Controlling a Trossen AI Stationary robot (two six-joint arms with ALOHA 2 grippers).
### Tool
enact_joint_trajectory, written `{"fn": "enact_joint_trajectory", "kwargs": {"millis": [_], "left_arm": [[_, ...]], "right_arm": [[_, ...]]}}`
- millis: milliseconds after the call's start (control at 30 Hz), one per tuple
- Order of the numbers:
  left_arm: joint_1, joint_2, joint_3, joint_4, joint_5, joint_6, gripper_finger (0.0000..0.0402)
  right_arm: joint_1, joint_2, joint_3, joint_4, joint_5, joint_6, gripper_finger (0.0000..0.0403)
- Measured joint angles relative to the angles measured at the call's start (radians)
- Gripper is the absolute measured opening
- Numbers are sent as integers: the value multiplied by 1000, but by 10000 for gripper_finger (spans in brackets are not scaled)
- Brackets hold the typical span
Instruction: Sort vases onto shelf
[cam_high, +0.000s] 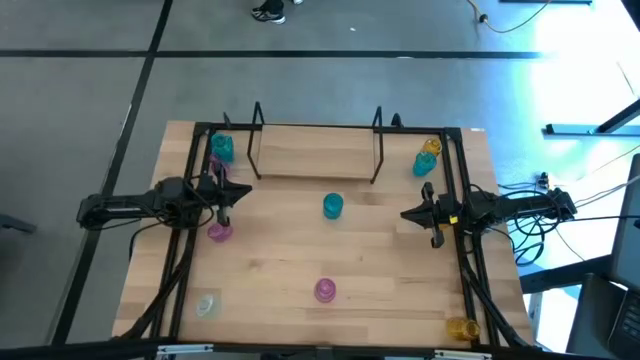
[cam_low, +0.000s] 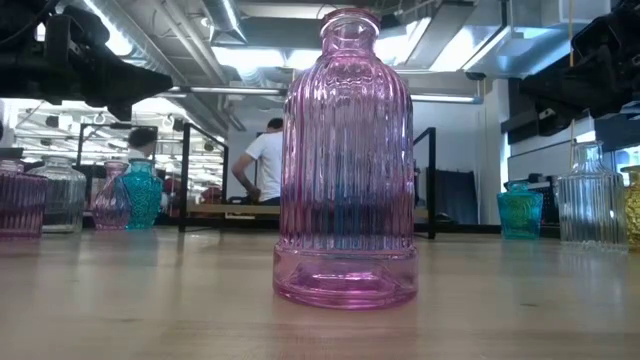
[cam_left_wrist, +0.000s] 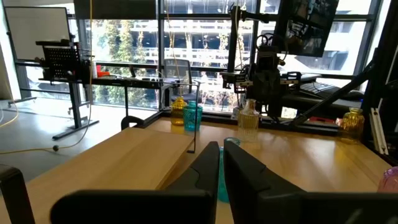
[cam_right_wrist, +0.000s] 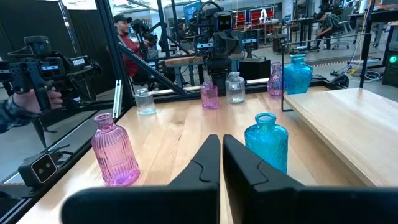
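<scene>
The light-wood shelf (cam_high: 315, 155) stands at the far middle of the table. Small glass vases stand upright on their bases around the table. One teal vase (cam_high: 332, 206) is in the middle, just in front of the shelf. A pink vase (cam_high: 325, 290) is toward the near edge and fills the low view (cam_low: 347, 160). Another pink vase (cam_high: 220, 232) sits below my left gripper (cam_high: 222, 195), which is shut at the table's left side. My right gripper (cam_high: 405, 215) is shut at the right side and points toward the teal vase (cam_right_wrist: 266, 142).
A teal vase (cam_high: 222, 148) and a pink one stand at the far left corner. A yellow vase (cam_high: 431, 147) and a teal vase (cam_high: 424, 165) are at the far right. A clear vase (cam_high: 207, 305) sits near left and a yellow vase (cam_high: 460, 327) near right. People show in the room beyond.
</scene>
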Motion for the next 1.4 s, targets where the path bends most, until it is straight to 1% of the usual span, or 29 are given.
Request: {"fn": "enact_joint_trajectory", "kwargs": {"millis": [267, 333, 667, 733, 867, 1000, 1167, 1300, 1400], "left_arm": [[0, 0, 0, 15, 0, 3, 18], [0, 0, 0, 53, 0, 28, 18], [0, 0, 0, 223, 0, 60, 18], [0, 8, 0, 246, 0, 62, 18], [1, 44, 0, 307, 0, 105, 18], [1, 126, 2, 382, -1, 113, 18], [1, 282, 14, 492, 1, 107, 18], [1, 429, 86, 498, 2, 101, 18], [1, 553, 158, 499, 2, 111, 18]], "right_arm": [[0, 0, 0, 0, 0, 0, 8], [0, 0, 0, 0, 0, 0, 8], [0, 0, -1, 27, 3, 0, 7], [0, 0, -1, 42, 31, -3, 7], [0, 0, -1, 91, 155, -18, 7], [0, 0, -1, 110, 206, -27, 7], [0, 0, -1, 162, 266, -63, 7], [0, 4, -1, 163, 292, -95, 7], [0, 17, -1, 171, 293, -108, 7]]}}
